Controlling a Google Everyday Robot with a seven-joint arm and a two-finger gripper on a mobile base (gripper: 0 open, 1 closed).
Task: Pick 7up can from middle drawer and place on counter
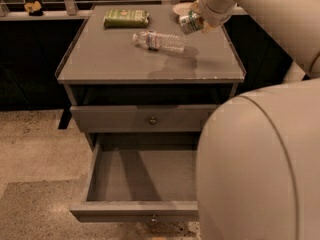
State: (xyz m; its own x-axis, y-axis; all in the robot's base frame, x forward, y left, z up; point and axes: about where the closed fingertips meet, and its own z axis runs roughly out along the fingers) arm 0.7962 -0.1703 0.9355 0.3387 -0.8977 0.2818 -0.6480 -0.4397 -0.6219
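**Operator:** Where's the risk?

**Spotter:** Your pale two-finger gripper (195, 25) is clamped on the small silvery-white, green-marked 7up can (189, 22), tilted above the back right of the flat grey counter (115, 59). Let go at that tilt and it may roll — the right edge is near.

**Operator:** Room?

**Spotter:** The front half (this side of the lying clear plastic water bottle (160, 40)) is bare. The open grey middle drawer (145, 176) is empty.
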